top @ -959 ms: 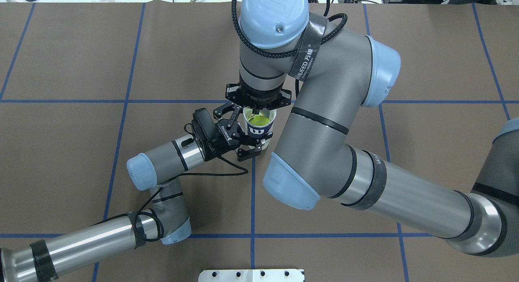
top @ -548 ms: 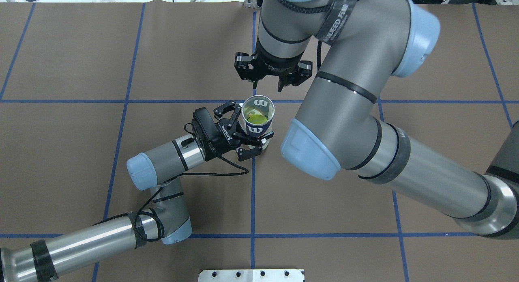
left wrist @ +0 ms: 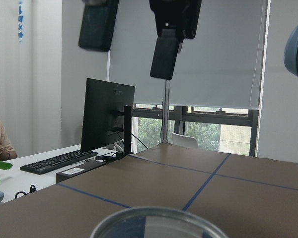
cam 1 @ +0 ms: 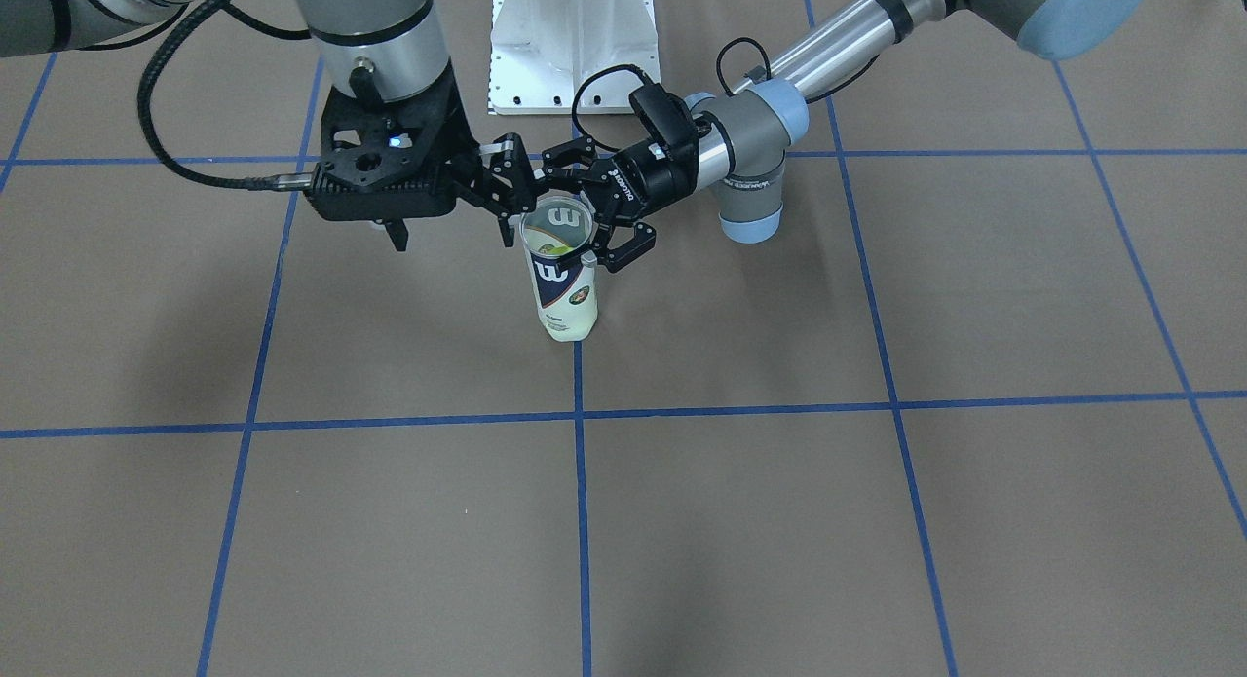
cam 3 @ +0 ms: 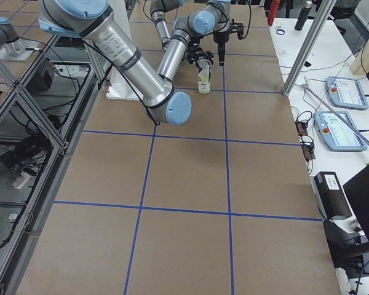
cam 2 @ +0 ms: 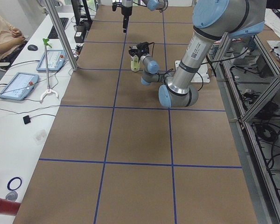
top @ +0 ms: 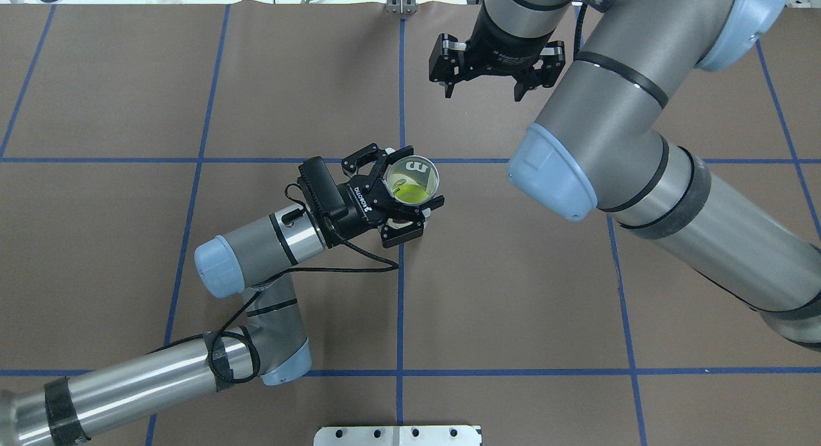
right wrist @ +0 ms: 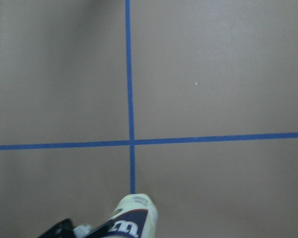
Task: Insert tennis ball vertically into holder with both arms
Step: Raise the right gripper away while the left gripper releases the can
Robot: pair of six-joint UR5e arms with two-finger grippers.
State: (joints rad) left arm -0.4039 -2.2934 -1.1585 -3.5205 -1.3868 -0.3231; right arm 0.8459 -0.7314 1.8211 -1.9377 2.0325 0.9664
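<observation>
While left jaws stand open around holder, ball sits inside.

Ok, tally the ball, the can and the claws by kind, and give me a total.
tennis ball: 1
holder: 1
claws: 2 (left claw, right claw)
Total: 4

- I see a brown table mat crossed by blue tape lines
- Beside it, a white bench carries two tablets, a keyboard and a dark monitor
- Behind them, windows sit under a pale roller blind
</observation>
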